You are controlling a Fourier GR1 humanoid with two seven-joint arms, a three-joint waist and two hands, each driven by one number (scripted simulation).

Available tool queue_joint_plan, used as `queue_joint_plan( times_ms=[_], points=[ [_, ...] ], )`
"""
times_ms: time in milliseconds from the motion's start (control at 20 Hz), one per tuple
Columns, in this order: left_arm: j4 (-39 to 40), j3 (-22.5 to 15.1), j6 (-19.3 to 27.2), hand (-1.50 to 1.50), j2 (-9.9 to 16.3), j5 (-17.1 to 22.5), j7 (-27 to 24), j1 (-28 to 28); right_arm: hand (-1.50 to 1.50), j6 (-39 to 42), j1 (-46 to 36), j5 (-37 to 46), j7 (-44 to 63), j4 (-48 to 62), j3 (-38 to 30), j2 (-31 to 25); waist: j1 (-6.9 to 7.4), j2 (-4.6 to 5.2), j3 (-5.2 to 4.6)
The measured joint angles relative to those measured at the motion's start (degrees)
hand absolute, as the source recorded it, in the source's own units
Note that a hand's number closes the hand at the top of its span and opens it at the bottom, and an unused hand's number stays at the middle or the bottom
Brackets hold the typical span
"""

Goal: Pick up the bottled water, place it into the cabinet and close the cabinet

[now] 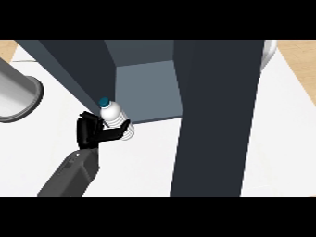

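Note:
The bottled water [112, 115] is white with a teal cap and stands upright at the front left corner of the open cabinet [147, 88]. My left hand [91, 132] is shut on the bottle's lower half, its fingers curled round the front, and its grey forearm rises from the lower left. The bottle's base shows below the fingers, in front of the cabinet over the white counter. The dark cabinet door [215, 120] stands open at the right. My right hand does not show.
A thick grey cylinder [9, 88] with a rimmed end looms at the upper left, close to the view. The cabinet's dark left wall [71, 69] runs just beside the bottle. White counter [30, 152] spreads left and in front, and its wooden edge shows at the far right.

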Motion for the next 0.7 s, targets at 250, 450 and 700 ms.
queue_joint_plan(
  times_ms=[250,450,700],
  points=[
    [-0.68,0.13,0.66,1.5,0.23,0.46,-0.57,0.63,-1.5,0.77,-0.41,-0.8,-0.26,0.66,-0.59,-0.46,-0.63,0.09,-0.01],
    [-1.15,-0.37,2.23,-1.5,0.75,-0.09,-1.4,1.13,-1.5,1.29,-0.9,-1.16,-0.5,1.37,-0.64,-0.64,-1.07,0.25,0.1],
    [-1.75,-0.46,3.72,-1.5,1.38,-0.2,-1.97,1.65,-1.5,1.88,-1.16,-1.61,-0.63,2.09,-0.42,-0.64,-1.85,0.44,0.07]
  ],
)
